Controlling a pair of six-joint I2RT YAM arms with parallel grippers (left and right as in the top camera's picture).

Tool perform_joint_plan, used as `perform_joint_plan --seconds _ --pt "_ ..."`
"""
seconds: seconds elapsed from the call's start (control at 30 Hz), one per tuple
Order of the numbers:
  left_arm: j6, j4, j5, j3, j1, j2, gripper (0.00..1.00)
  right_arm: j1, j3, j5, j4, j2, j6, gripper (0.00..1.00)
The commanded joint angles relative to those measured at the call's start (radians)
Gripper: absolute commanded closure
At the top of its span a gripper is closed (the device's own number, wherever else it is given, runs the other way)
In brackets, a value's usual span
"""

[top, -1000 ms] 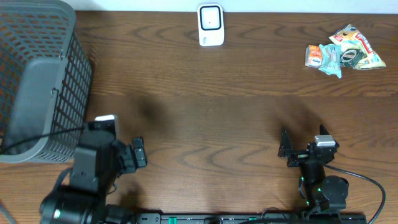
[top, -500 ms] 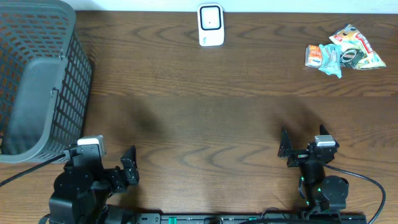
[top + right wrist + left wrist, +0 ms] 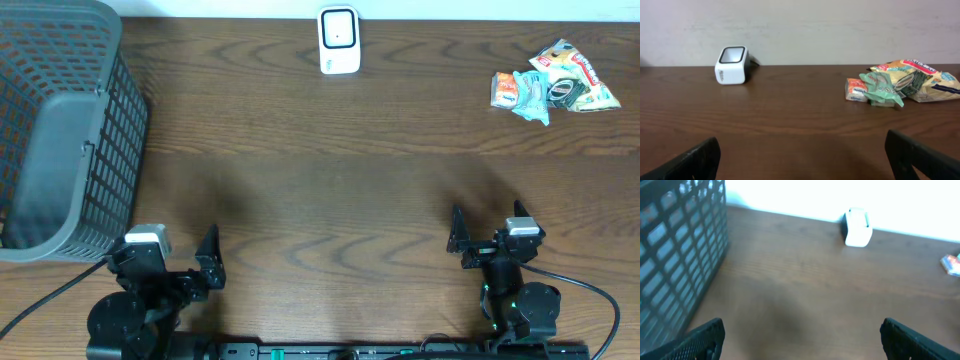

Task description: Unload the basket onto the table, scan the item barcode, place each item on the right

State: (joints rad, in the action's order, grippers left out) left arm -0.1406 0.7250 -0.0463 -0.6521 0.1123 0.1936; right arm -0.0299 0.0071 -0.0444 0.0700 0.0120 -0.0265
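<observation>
The items are a heap of snack packets (image 3: 553,82) at the back right of the wooden table, also in the right wrist view as packets (image 3: 900,80) and cut off at the edge of the left wrist view (image 3: 951,264). A white barcode scanner (image 3: 339,40) stands at the back centre, window facing the front (image 3: 731,65) (image 3: 857,227). My left gripper (image 3: 165,252) is raised at the front left, open and holding nothing (image 3: 801,330). My right gripper (image 3: 487,225) rests at the front right, open and holding nothing (image 3: 801,145). Both are far from the packets and scanner.
A grey mesh basket (image 3: 60,130) fills the left back corner, close to my left arm, and rises at the left of the left wrist view (image 3: 675,255). A pale wall runs behind the table's far edge.
My left arm has turned its gripper and risen slightly. The right arm, packets and scanner have not moved.
</observation>
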Motion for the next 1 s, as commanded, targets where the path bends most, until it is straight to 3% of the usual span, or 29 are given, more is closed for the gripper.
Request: perform_joint_plan --seconds 0.0,0.67,0.97 --pt "0.040 -0.081 -0.041 0.060 -0.023 -0.038 0.02 0.003 -0.001 0.012 0.005 -0.006 -0.010 0.01" --pt "0.043 -0.595 -0.130 0.388 -0.114 -0.192 0.02 0.003 -0.001 0.012 0.005 -0.006 -0.010 0.01" --pt "0.043 -0.711 -0.126 0.450 -0.114 -0.192 0.02 0.003 -0.001 0.012 0.005 -0.006 -0.010 0.01"
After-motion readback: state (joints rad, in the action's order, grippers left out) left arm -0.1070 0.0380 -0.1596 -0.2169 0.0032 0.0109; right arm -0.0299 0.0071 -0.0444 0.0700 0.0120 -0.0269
